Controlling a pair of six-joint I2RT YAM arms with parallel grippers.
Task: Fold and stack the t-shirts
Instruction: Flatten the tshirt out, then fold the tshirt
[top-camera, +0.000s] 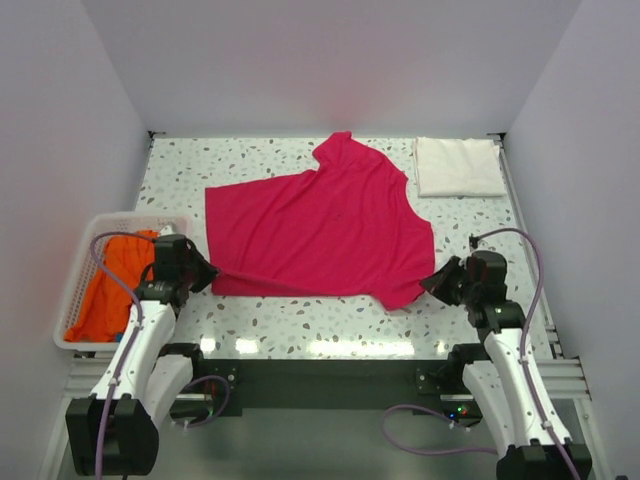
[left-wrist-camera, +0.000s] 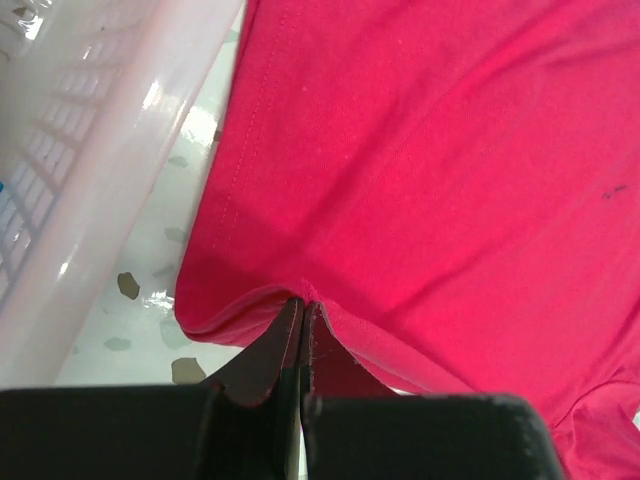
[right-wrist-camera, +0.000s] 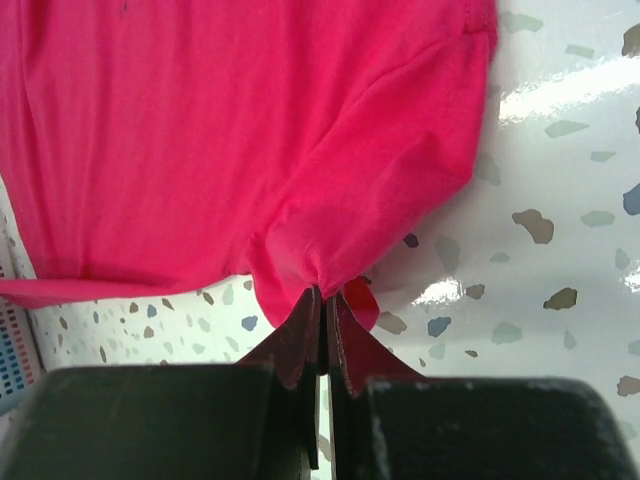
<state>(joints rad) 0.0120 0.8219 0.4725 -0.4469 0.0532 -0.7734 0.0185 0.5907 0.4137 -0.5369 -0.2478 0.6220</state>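
Magenta t-shirt (top-camera: 320, 235), clamped in the closed jaws of left gripper (top-camera: 209, 272) and right gripper (top-camera: 429, 283), should be lifted evenly toward the white t-shirt (top-camera: 460, 166).

The left gripper (left-wrist-camera: 302, 318) pinches the hem of the magenta-pink t-shirt (left-wrist-camera: 420, 150), and the cloth inside the pinch is hidden between its fingers. It is likewise hidden at the right gripper (right-wrist-camera: 325, 305). Ahead of each gripper the shirt runs off the wrist view's edges. Left of the left gripper, the white basket (left-wrist-camera: 90, 180) is blurred and cut off. A dark speck (left-wrist-camera: 612, 190) is too small to identify. From above, the left arm (top-camera: 140, 335) covers part of the orange t-shirt (top-camera: 105, 290).
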